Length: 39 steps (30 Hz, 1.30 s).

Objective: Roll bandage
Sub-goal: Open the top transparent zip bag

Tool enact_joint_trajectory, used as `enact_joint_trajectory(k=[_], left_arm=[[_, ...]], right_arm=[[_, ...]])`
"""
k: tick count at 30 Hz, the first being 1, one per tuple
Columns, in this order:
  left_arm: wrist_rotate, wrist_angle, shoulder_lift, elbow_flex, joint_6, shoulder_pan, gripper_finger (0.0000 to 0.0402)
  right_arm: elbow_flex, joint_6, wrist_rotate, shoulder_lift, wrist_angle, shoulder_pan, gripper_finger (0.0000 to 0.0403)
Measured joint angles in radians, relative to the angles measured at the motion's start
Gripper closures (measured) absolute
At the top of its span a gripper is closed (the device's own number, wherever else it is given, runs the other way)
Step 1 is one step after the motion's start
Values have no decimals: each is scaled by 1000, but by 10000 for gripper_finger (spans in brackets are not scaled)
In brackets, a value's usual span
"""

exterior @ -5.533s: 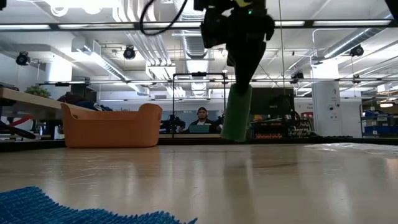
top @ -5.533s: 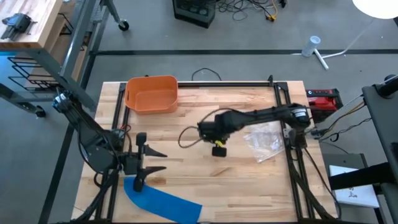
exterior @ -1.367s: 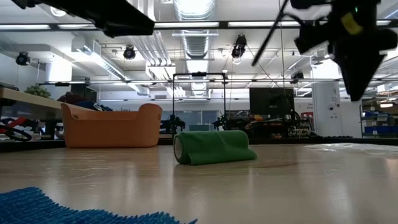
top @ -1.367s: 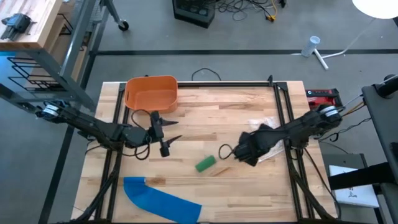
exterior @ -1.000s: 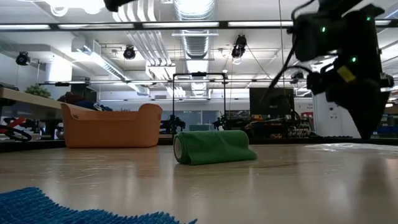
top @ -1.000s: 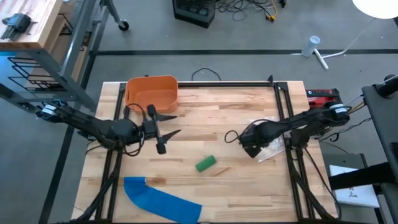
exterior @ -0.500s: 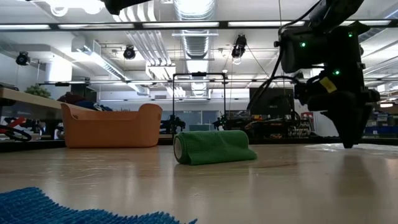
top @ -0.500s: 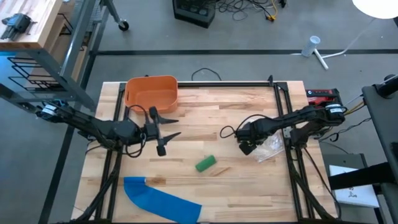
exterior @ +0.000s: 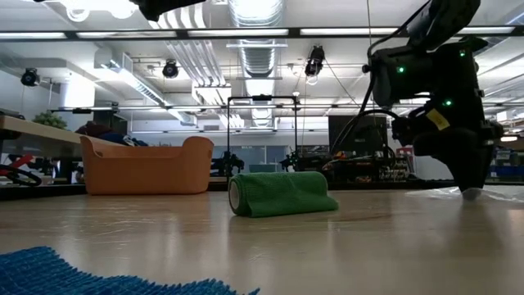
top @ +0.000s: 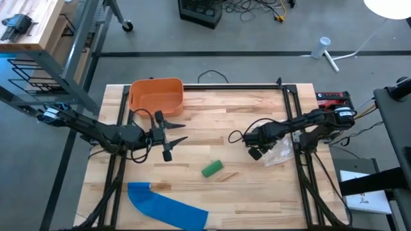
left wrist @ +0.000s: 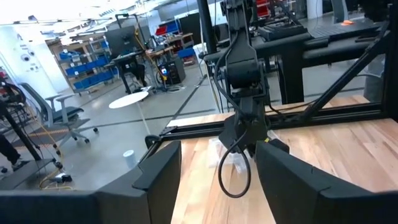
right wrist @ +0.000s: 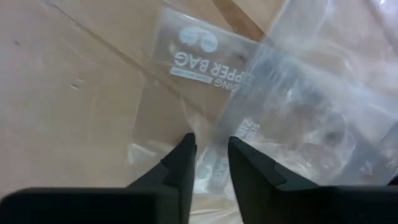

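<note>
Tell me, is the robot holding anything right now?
The right end effector is closing on the edge of the clear plastic zipper bag, but does not hold it yet. The left end effector holds nothing.

"PPER BAG" in white print on the clear plastic bag (right wrist: 292,93), letters partly hidden.
</note>
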Motion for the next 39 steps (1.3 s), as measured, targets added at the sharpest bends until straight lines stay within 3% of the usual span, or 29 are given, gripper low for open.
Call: enact_joint_trajectory(k=[5, 12, 19, 26, 34, 39], left_arm=[[7, -6, 0, 0, -3, -1, 200], [32, -7, -1, 0, -3, -2, 195], [96, -13, 20, -1, 2, -2, 186], [113, -5, 60, -2, 10, -1, 169], [138, 123, 237, -2, 6, 1, 138], [54, 161, 377, 11, 71, 7, 118]], right_arm=[[16, -25, 2, -2, -19, 0, 396], [171, -59, 2, -26, -134, 13, 401], [429, -106, 5, -29, -131, 105, 402], [688, -173, 128, -30, -133, 245, 403], [793, -209, 193, -27, -106, 325, 403], [841, -219, 209, -27, -15, 348, 403]])
